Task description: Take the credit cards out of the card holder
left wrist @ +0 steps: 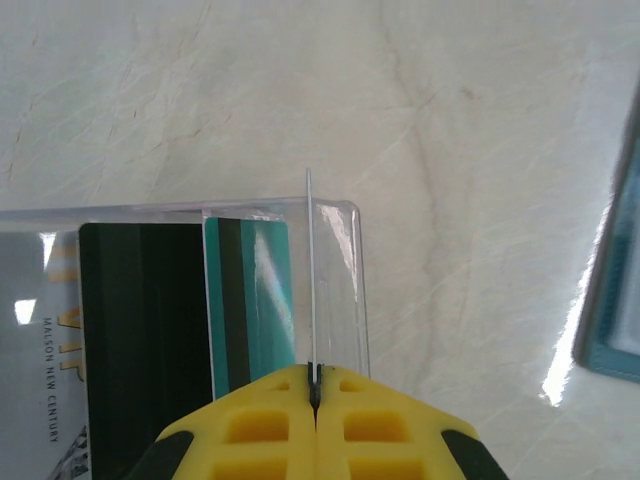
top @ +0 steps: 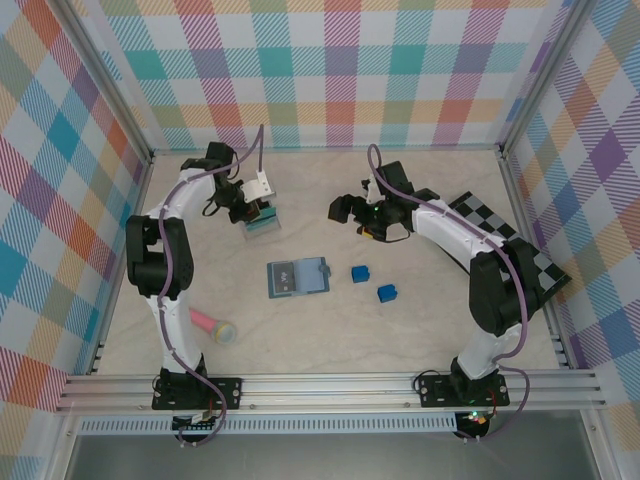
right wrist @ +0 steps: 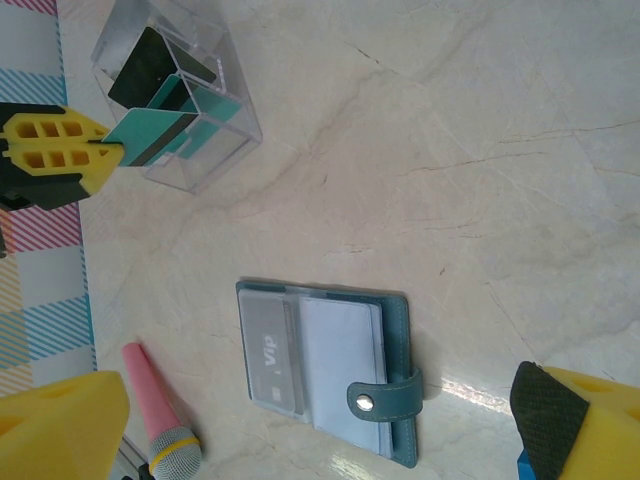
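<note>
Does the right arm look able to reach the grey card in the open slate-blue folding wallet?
Probably yes: the slate-blue wallet lies open, grey card showing, nothing on top; the right gripper is open, and the left gripper is away, shut on a teal card.

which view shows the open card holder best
The right wrist view: the card holder lies open and close up, its grey VIP card and snap strap plain. The top external view shows the card holder small at mid-table. The left wrist view has a blurred teal edge at the right, likely part of it.
</note>
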`<move>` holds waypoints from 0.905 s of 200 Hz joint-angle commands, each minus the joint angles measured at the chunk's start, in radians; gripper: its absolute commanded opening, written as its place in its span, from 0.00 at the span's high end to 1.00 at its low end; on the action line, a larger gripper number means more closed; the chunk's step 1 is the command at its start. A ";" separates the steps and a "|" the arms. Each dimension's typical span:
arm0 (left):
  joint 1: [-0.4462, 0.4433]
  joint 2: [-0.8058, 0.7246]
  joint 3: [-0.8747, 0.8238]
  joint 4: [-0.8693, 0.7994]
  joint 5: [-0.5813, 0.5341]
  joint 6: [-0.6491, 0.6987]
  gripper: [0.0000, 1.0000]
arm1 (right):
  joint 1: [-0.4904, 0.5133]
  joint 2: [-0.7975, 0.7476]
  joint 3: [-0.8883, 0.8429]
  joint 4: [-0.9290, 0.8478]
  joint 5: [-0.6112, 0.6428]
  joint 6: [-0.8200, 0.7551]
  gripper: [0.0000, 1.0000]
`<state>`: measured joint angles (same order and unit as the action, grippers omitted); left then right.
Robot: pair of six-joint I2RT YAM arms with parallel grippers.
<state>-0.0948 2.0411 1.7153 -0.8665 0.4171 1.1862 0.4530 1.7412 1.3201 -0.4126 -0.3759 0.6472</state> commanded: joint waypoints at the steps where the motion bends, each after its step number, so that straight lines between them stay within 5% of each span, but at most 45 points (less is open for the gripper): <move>1: 0.008 0.017 0.041 -0.057 0.102 -0.006 1.00 | -0.002 0.012 0.034 -0.009 -0.014 0.009 0.00; 70: 0.009 0.006 -0.016 0.050 -0.016 -0.055 0.97 | -0.002 0.006 0.030 -0.008 -0.016 0.005 0.00; 181: 0.020 -0.061 -0.057 0.067 -0.016 -0.051 1.00 | -0.002 0.008 0.025 0.003 -0.024 0.009 0.00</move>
<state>-0.0902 2.0220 1.6817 -0.7906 0.4118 1.1374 0.4530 1.7420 1.3205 -0.4122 -0.3786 0.6495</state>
